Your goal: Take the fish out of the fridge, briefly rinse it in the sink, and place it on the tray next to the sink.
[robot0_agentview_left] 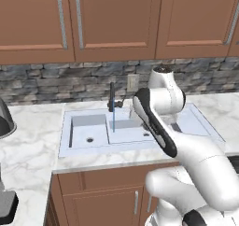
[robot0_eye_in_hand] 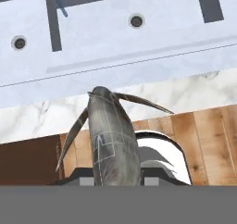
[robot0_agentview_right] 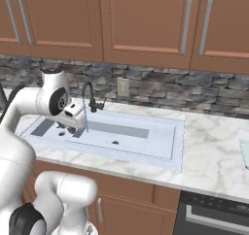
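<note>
The closed gripper [robot0_eye_in_hand: 112, 179] holds the grey, long fish [robot0_eye_in_hand: 112, 140], head pointing ahead toward the pale blue double sink [robot0_eye_in_hand: 115, 42].

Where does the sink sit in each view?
Left base view: sink at centre, partly behind the arm.
Right base view: sink centre-left, right of the arm.
Hand view: sink across the top.
Shared landmark: thin blue water stream.

One fish [robot0_eye_in_hand: 113, 135], one sink [robot0_agentview_left: 88, 122], two drains [robot0_eye_in_hand: 136, 21].
</note>
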Robot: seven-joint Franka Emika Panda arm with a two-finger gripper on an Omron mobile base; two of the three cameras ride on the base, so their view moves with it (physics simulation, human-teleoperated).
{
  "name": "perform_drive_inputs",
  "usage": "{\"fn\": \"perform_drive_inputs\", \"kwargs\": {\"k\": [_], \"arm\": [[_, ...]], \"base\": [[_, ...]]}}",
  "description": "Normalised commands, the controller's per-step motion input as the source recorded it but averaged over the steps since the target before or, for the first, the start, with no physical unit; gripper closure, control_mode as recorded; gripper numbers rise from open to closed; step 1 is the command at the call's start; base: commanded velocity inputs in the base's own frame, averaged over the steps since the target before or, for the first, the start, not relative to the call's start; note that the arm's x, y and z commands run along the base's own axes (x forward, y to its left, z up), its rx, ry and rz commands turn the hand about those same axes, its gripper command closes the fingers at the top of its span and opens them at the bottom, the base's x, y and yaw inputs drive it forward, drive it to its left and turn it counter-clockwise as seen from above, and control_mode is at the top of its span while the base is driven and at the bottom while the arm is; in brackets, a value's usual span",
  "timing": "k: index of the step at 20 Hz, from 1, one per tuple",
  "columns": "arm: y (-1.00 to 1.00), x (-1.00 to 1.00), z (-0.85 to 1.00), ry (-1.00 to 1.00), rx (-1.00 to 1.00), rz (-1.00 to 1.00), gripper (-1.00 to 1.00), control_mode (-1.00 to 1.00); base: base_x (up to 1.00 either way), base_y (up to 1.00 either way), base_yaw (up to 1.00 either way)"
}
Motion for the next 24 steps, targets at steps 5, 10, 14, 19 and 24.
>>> {"fn": "perform_drive_inputs", "kwargs": {"k": [5, 10, 14, 19, 24], "arm": [[0.0, -0.6, 0.07, -0.13, -0.22, -0.24, 1.0, -1.0], [0.03, -0.24, 0.0, -0.01, -0.02, 0.0, 1.0, 1.0], [0.0, 0.0, 0.0, 0.0, 0.0, 0.0, 1.0, 1.0], [0.0, 0.0, 0.0, 0.0, 0.0, 0.0, 1.0, 1.0], [0.0, 0.0, 0.0, 0.0, 0.0, 0.0, 1.0, 1.0]], "base": [[0.0, 0.0, 0.0], [-0.4, 0.01, -0.02], [-1.0, -0.28, -0.12], [-1.0, -0.93, -0.15], [-0.75, -1.0, -0.21]]}}
